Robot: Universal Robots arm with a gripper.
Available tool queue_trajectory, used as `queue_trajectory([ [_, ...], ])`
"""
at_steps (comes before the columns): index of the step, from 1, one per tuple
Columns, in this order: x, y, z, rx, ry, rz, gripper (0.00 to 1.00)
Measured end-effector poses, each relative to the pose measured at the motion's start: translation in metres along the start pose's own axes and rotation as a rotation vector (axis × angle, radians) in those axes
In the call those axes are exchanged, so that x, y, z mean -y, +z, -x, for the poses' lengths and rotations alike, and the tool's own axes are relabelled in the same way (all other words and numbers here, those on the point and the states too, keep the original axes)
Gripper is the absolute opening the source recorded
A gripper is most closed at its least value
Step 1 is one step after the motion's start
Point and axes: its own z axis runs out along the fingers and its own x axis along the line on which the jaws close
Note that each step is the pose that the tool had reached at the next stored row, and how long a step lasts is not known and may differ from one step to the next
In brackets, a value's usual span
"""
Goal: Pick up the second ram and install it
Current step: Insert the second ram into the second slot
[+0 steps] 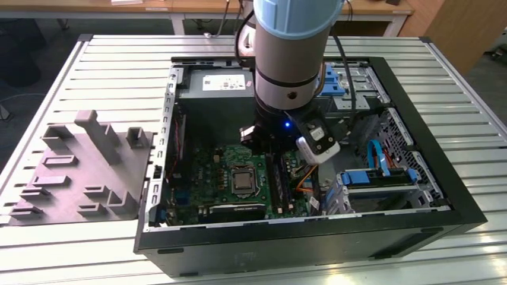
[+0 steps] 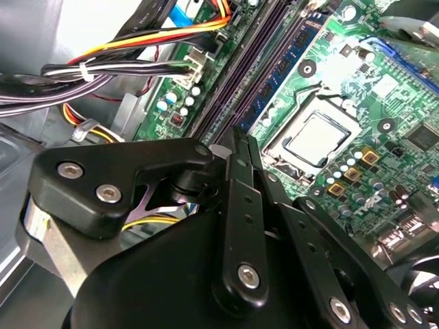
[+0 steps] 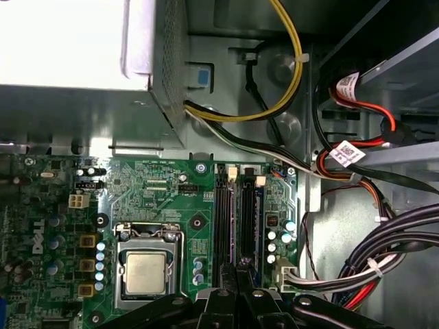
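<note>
The black gripper (image 2: 232,140), fingers (image 2: 236,185) pressed together, hangs right over the memory slots (image 2: 250,68) near the motherboard's (image 2: 357,41) edge. Whether the second ram sits pinched between them, I cannot tell.

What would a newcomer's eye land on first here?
The grey and pale-blue robot arm reaching into the open black computer case on the slatted metal table, in the exterior view. In the first wrist view, its black gripper hangs over the long black memory slots, beside the square silver processor on the green motherboard.
</note>
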Motion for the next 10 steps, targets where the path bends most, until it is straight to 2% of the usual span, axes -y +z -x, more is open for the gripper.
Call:
queue_trajectory([
  [10, 0.0005, 0.0089, -0.0005, 0.0004, 0.005, 0.0057, 0.11],
])
